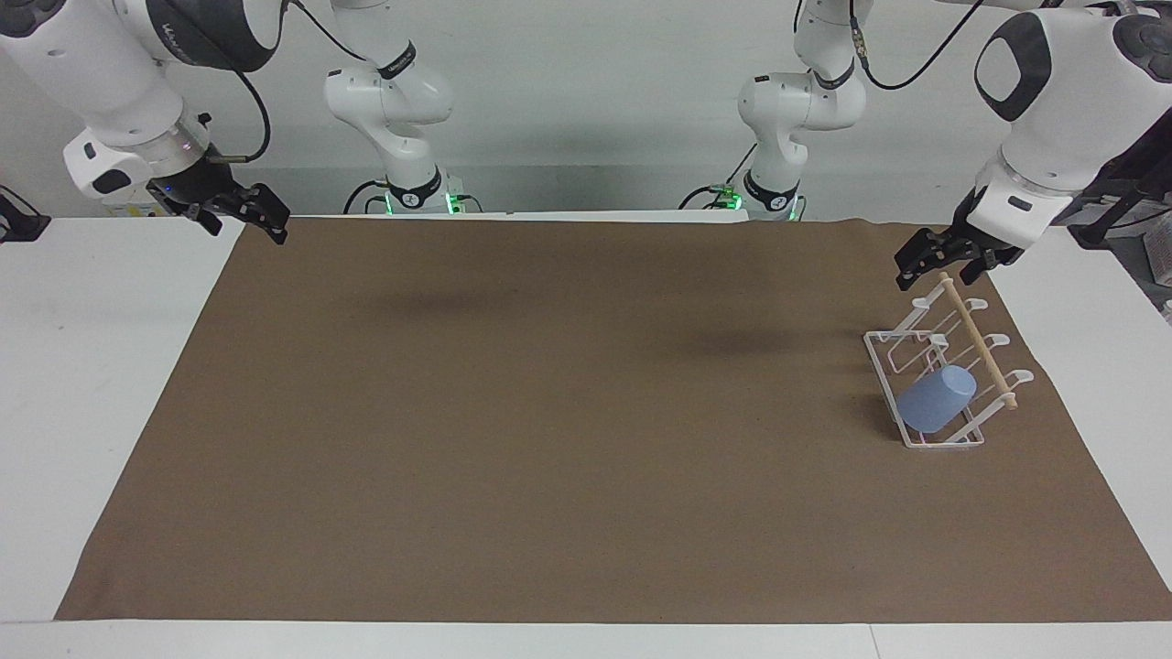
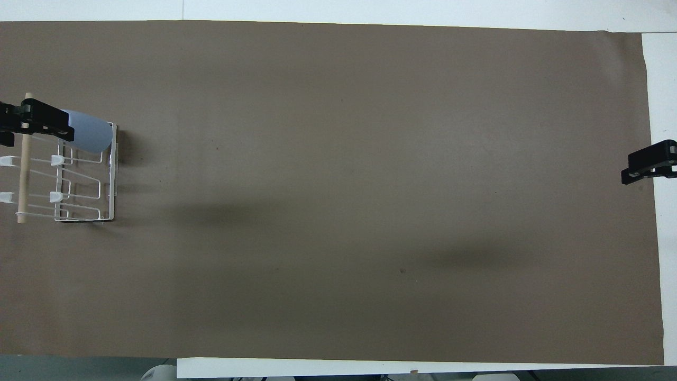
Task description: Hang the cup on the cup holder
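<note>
The small light blue tapered plastic cup sits tilted on one of the slanted looped prongs of the white wire cup holder with the light wooden dowel across its top, at the rack's end farther from us robots, toward my left arm's end of the brown cloth. Its rim points toward the middle of the table; its closed base faces the dowel.

My left gripper hangs in the air high over the rack's end farther from the robots, where the cup is, fingers spread and holding nothing. My right gripper waits over the edge of the cloth at the right arm's end, also open and empty.

By my reading the hanging itself is done and I am in the release-and-clear step. From these angles I cannot quite tell whether the cup is seated fully down the prong or only resting part-way on it.

If it is seated, what is left for me is to lift my left hand away from the rack. If it is loose, I would need to come back down over the cup, take it by its sides and push it along the prong's slant.
</note>
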Robot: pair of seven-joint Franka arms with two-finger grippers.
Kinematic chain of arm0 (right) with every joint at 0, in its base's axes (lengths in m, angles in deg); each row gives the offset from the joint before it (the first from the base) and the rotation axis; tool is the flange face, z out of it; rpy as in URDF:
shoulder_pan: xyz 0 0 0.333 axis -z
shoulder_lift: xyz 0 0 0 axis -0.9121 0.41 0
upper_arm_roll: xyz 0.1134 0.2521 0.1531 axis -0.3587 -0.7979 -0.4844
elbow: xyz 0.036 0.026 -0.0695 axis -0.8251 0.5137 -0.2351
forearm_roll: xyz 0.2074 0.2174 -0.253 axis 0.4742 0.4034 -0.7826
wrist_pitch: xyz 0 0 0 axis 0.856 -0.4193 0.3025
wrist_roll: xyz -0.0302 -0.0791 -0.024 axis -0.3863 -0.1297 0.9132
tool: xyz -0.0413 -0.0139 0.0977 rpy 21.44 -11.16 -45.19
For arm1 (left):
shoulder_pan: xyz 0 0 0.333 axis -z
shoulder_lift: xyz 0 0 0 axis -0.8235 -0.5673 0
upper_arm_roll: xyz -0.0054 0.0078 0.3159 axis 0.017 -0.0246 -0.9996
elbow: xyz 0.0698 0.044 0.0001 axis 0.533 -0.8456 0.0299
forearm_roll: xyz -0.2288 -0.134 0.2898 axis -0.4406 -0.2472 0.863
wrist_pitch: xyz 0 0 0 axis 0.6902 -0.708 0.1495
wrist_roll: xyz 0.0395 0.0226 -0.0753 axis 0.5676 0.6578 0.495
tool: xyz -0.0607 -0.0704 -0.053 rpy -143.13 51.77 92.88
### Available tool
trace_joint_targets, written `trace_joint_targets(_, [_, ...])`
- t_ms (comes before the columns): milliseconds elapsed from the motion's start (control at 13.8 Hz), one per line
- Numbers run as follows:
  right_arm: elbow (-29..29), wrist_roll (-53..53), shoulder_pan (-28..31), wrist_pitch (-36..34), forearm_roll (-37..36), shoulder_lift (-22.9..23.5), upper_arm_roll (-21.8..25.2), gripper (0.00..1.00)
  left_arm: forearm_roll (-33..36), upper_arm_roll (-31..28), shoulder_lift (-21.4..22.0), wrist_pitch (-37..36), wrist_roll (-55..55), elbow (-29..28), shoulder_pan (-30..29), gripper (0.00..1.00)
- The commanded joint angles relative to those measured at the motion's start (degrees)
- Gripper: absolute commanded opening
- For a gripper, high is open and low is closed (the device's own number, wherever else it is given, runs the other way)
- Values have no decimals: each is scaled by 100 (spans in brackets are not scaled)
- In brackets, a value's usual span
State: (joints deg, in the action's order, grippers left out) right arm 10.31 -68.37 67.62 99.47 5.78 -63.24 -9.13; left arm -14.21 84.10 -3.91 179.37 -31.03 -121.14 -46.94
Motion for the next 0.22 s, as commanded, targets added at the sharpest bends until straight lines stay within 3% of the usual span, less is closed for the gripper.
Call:
trace_joint_targets(0, [135,-109,19,8,-48,-122,-14,99,-93,-30,211,-11,-336,-172,-14,100])
trace_joint_targets(145, [135,-109,19,8,-48,-122,-14,99,-93,-30,211,-2,-373,-138,-14,100])
